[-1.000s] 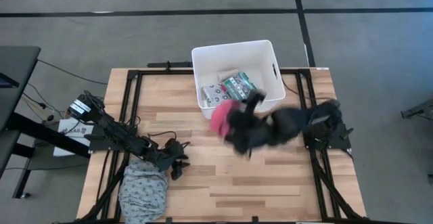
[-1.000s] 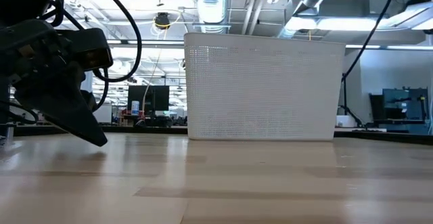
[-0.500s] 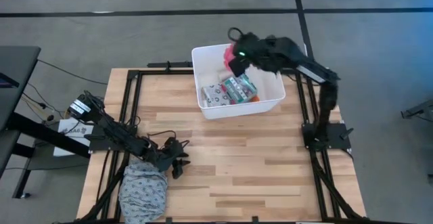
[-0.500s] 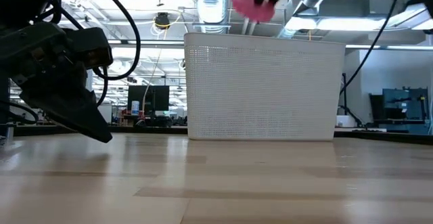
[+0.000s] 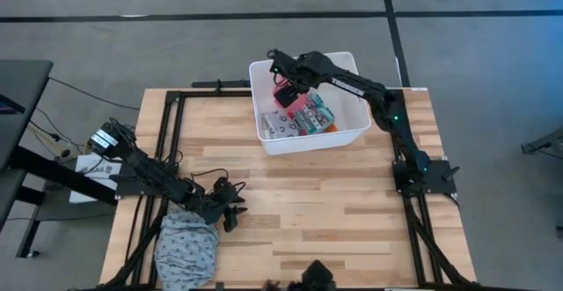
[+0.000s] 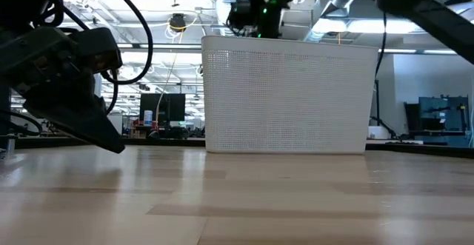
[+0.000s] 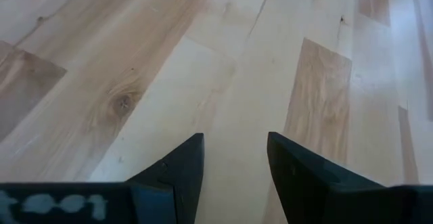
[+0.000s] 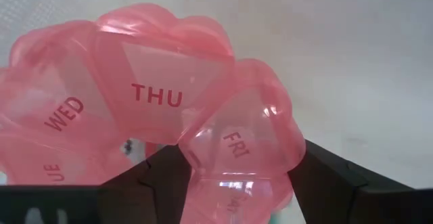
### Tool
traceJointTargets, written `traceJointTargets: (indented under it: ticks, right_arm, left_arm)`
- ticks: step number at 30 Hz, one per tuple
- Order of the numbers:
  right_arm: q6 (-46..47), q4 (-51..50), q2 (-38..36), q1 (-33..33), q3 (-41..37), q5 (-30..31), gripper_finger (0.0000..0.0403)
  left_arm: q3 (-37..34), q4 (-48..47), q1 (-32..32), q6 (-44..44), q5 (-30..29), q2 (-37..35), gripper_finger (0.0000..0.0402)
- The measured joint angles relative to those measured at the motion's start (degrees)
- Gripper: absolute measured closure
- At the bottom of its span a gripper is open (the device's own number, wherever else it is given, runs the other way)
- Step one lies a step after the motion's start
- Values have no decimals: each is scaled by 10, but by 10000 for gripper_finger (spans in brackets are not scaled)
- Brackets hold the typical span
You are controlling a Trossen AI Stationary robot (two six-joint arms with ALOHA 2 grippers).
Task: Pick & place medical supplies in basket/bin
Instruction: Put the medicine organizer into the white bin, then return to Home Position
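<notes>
My right gripper [image 5: 286,86] reaches over the far left part of the white bin [image 5: 313,141] and is part open around the pink round disc [image 5: 286,96]. In the right wrist view the disc [image 8: 155,102] shows day labels WED, THU and FRI. In the low view the bin [image 6: 289,97] hides the disc, and only the gripper [image 6: 255,19] shows above its rim. A white packet [image 5: 280,126], a green-and-red box [image 5: 310,113] and something orange [image 5: 332,128] lie on the bin floor. My left gripper [image 5: 230,207] is open, low over bare table [image 7: 235,143]. My right gripper has the pink disc between its two fingers [image 8: 159,180], at the rim by the FRI compartment [image 8: 237,149]. The fingers slant down from the table's right side. The disc is lifted clear above the items in the bin and stands out beyond the fingertips.
A grey patterned cloth bundle [image 5: 186,247] lies at the table's near left corner, beside my left arm. Black frame rails run along the table's left and right sides. A dark object [image 5: 312,275] sits at the near edge. Bare wood spans the middle of the table.
My right gripper has carried the pink disc from above the table in front of the bin, up and toward the far edge over the bin's rim. It has then moved left and down into the bin, so that the disc has dropped out of the low view.
</notes>
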Motion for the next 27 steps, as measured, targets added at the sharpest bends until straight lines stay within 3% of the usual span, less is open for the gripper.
traceJointTargets:
  ticks: [6,13,21,27]
  right_arm:
    - [-35,50,30,-14,0,-117,183]
    - [-41,45,32,-13,1,-121,168]
    - [-64,-6,25,-13,10,-171,168]
    - [-61,15,-35,-15,15,-159,175]
  left_arm:
    - [0,0,0,21,-1,0,250]
    - [0,1,0,28,-12,0,250]
    - [0,1,0,33,-17,0,250]
    - [0,12,1,60,-85,0,250]
